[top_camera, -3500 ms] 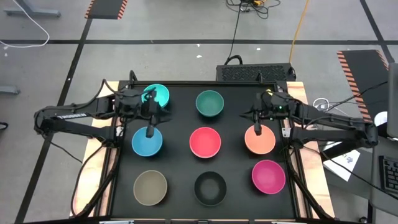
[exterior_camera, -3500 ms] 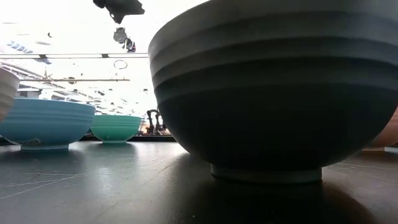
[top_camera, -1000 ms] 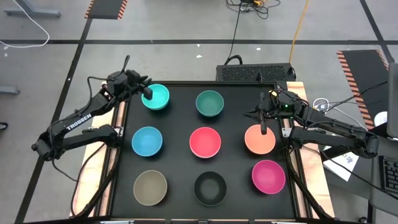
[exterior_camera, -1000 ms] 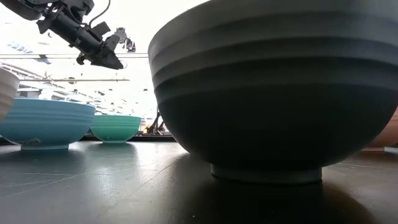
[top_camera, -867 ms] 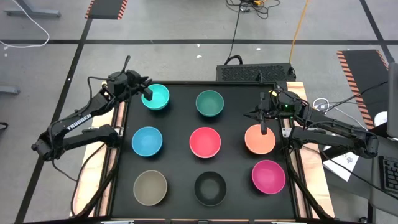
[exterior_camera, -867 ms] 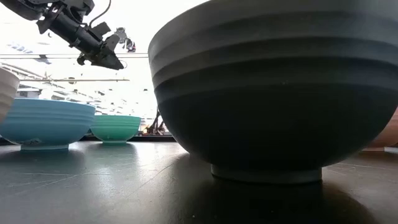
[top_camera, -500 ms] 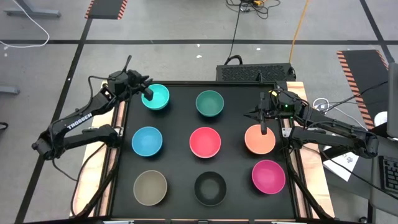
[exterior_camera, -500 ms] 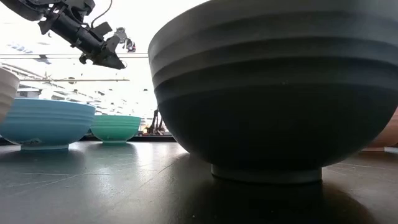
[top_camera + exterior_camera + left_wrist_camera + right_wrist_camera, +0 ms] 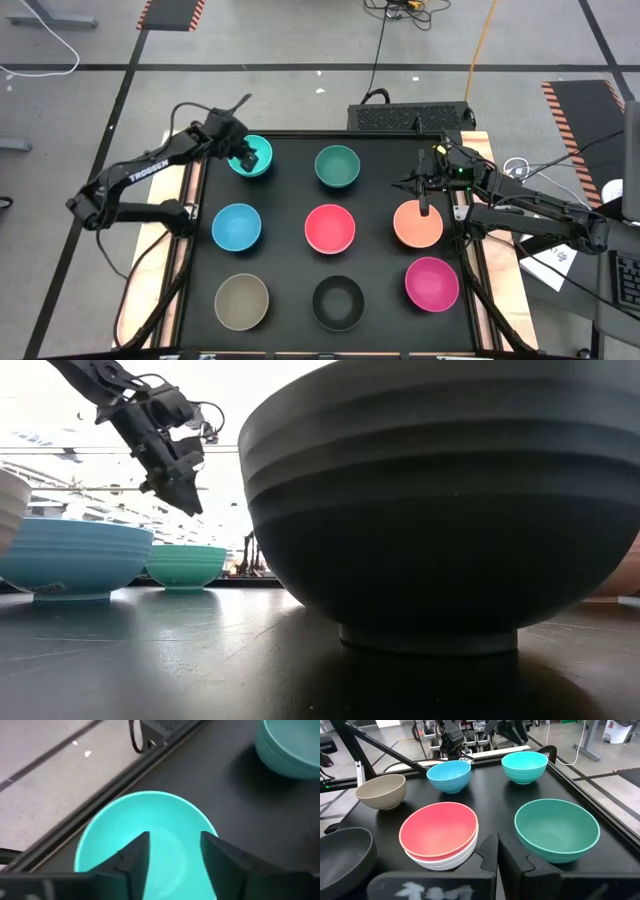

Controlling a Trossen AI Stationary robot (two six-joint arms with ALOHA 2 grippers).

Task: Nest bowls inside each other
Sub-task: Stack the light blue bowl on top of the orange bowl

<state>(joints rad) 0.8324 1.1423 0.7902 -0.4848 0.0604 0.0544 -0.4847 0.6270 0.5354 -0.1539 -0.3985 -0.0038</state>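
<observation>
1. Black matting covers the table (image 9: pixel 290 265), which stands on a grey floor crossed by dark tape lines, and the bowls sit on it in three rows, with only two in the far row.
2. At the far left corner the turquoise bowl (image 9: pixel 257 158) rests upright on the mat, with the left gripper (image 9: pixel 246 156) poised over it.
3. From the left wrist view, the left gripper's two dark fingers (image 9: pixel 136 861) stand apart, released, with the turquoise bowl's hollow showing between them; nothing is grasped.
4. Seen from table height, that gripper (image 9: pixel 185 500) hangs tilted above the turquoise bowl (image 9: pixel 185 566), clear of its rim.
5. Beside the turquoise bowl in the far row is the dark green bowl (image 9: pixel 337 166).
6. The red-pink bowl (image 9: pixel 439 830) at the centre already sits nested in the white bowl (image 9: pixel 445 858).
7. The right gripper (image 9: pixel 421 207) is over the orange bowl (image 9: pixel 418 226) near its far rim, fingers clenched shut and empty.
8. The blue bowl (image 9: pixel 236 227), tan bowl (image 9: pixel 242 302), black bowl (image 9: pixel 338 303) and magenta bowl (image 9: pixel 432 283) lie untouched.
</observation>
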